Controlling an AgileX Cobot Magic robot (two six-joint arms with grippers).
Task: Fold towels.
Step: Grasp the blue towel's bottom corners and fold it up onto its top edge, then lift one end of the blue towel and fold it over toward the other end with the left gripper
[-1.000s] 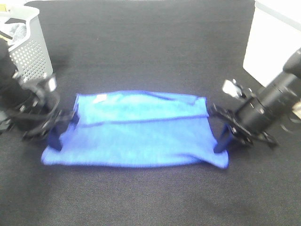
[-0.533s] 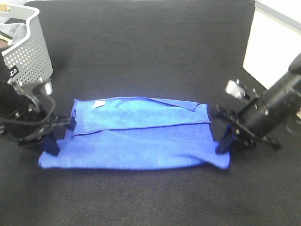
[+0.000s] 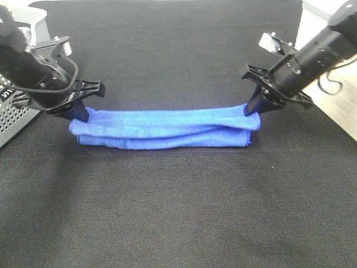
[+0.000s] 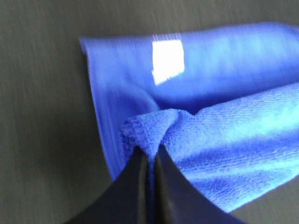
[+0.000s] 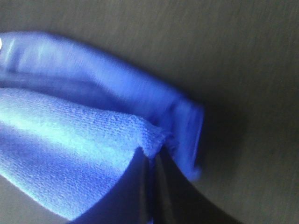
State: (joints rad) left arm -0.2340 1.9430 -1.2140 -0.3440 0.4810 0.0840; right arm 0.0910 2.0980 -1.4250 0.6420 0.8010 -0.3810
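A royal-blue towel (image 3: 164, 128) lies as a long narrow folded band across the middle of the black table. My left gripper (image 3: 83, 114) is shut on its left end, pinching a bunched corner (image 4: 147, 133) between the dark fingers; a white tag (image 4: 167, 60) shows on the layer below. At the other end my right gripper (image 3: 252, 109) is shut on the towel's corner (image 5: 152, 140). Both held corners sit over the far edge of the band, slightly raised.
A perforated grey basket (image 3: 12, 114) stands at the far left edge, partly behind my left arm. A white box (image 3: 312, 17) sits at the back right corner. Black cloth (image 3: 178, 212) covers the table.
Both grippers have carried the towel's near edge up and away toward the far edge, turning the flat wide rectangle into a narrow folded band. The basket is more hidden behind my left arm.
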